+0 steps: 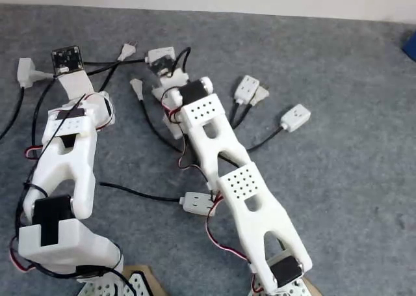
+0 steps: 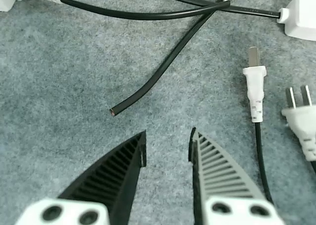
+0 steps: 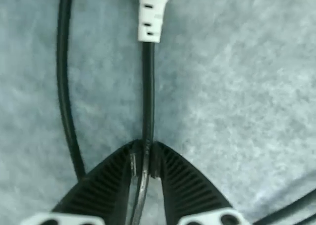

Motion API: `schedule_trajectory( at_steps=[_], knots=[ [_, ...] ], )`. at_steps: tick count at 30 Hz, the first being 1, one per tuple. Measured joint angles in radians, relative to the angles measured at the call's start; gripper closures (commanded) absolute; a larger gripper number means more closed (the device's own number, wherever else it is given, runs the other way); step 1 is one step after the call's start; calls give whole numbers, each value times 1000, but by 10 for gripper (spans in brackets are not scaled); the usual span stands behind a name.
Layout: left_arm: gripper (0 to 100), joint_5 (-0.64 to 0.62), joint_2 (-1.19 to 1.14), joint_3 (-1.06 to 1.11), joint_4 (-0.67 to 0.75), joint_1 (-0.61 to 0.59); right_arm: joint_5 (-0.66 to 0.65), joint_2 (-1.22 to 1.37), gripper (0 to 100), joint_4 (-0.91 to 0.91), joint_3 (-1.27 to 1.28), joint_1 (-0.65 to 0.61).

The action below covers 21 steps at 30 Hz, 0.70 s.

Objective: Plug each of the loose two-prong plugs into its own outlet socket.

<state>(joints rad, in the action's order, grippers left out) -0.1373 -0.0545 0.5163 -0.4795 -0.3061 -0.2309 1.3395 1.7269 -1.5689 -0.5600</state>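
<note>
Closest in, a white outlet block point(image 1: 195, 203) on a black lead lies on the grey tabletop point(image 1: 338, 198), between the two arms and tight against the right arm point(image 1: 227, 159). The left arm point(image 1: 62, 172) stands well apart from it.

The left gripper point(image 2: 168, 136) hangs over bare tabletop with its jaws apart and nothing between them. Just ahead of it lies the cut end point(image 2: 114, 111) of a loose black cable. Near that is a slim white plug point(image 2: 255, 86), lying flat. Its two metal prongs point away from the gripper, and its ribbed collar tapers into a black cord that runs back past the jaws. Just beside it is a broader white plug point(image 2: 300, 118), also with its prongs pointing away.

The right gripper point(image 3: 144, 148) has its jaws clamped on a black cord point(image 3: 147, 86), a little way behind a white plug body point(image 3: 150, 12) that steps down to a narrow neck. I cannot tell how its prongs lie. A second black cable point(image 3: 66, 86) runs alongside, apart from the jaws.

Farther back, on the right arm's side, a white socket and a white plug sit touching each other. A single socket point(image 1: 296, 117) lies near them, each on its own black lead. At the far left edge is another white socket point(image 1: 26, 71).
</note>
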Motion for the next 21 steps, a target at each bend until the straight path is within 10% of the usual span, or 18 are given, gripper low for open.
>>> schedule_trajectory(
  at_steps=[10, 21],
  knots=[
    [837, 0, -81, -11, 0, 2, -224, -445, 991, 20, 473, 279],
    [837, 0, -133, -58, 0, 3, -377, -1258, 991, 21, 1396, 229]
  ],
)
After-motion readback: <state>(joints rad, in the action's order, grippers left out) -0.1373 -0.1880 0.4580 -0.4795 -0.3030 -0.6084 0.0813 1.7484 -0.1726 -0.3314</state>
